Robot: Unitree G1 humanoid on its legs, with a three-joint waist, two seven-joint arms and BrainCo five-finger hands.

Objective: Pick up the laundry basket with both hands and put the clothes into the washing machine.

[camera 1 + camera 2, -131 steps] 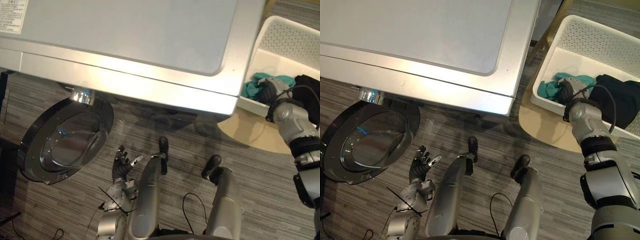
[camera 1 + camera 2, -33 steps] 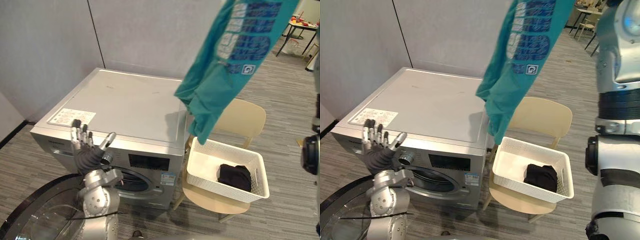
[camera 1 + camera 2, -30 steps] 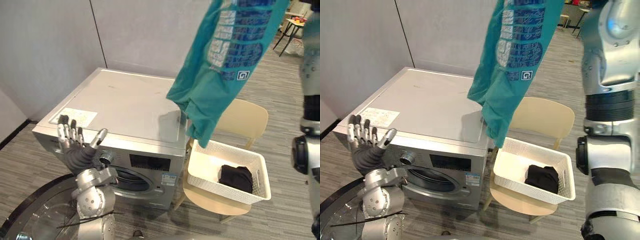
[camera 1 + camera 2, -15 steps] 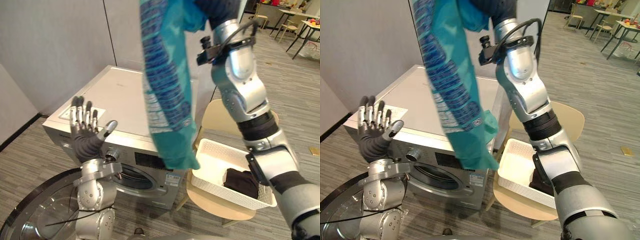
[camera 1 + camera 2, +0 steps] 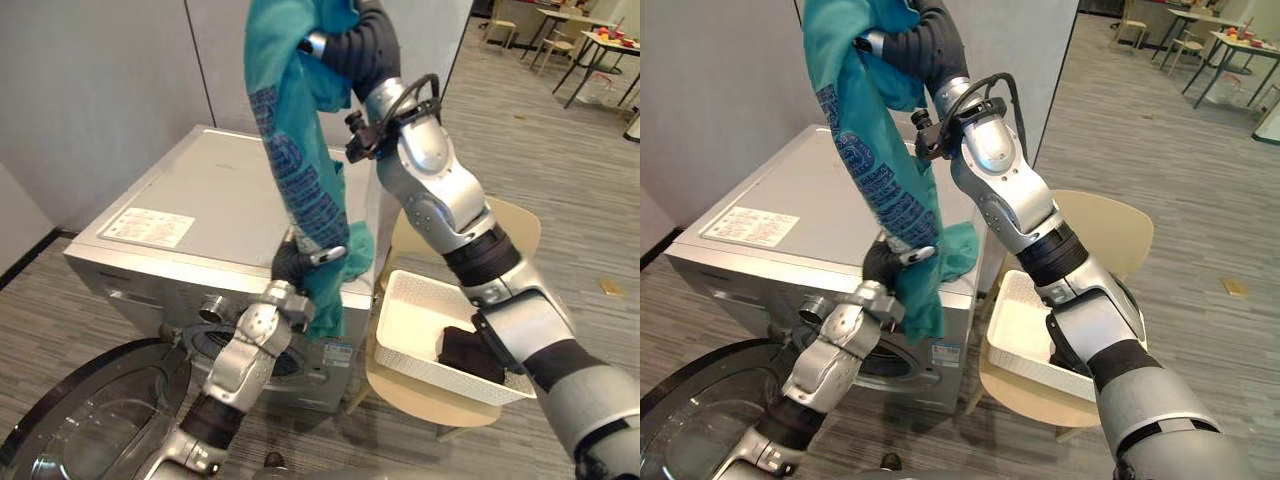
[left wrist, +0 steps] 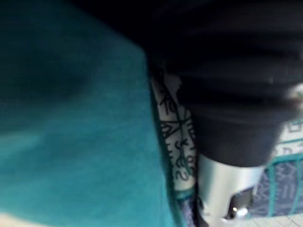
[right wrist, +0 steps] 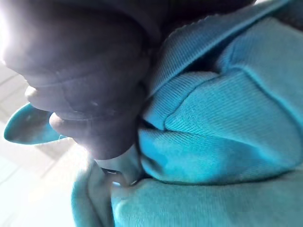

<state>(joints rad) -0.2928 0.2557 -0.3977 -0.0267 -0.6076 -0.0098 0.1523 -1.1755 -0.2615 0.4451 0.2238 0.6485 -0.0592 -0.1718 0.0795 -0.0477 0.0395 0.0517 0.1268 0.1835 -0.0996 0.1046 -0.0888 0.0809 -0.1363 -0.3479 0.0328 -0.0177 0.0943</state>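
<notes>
Shirt (image 5: 300,190), teal, one, bunched in curled right hand (image 5: 338,45), draped over left hand (image 5: 295,262), its state hidden, cannot tell, below them one basket (image 5: 420,300), one dark garment (image 5: 465,350).

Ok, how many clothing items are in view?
2. A teal printed garment hangs from the right hand, with the left hand still open around its lower part; a black garment lies in the white perforated plastic basket. More may be hidden under it.

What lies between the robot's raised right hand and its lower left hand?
The teal shirt: it hangs from the right hand down to the left hand, which is still open around its lower part above the washing machine. Both eye views show this.
</notes>
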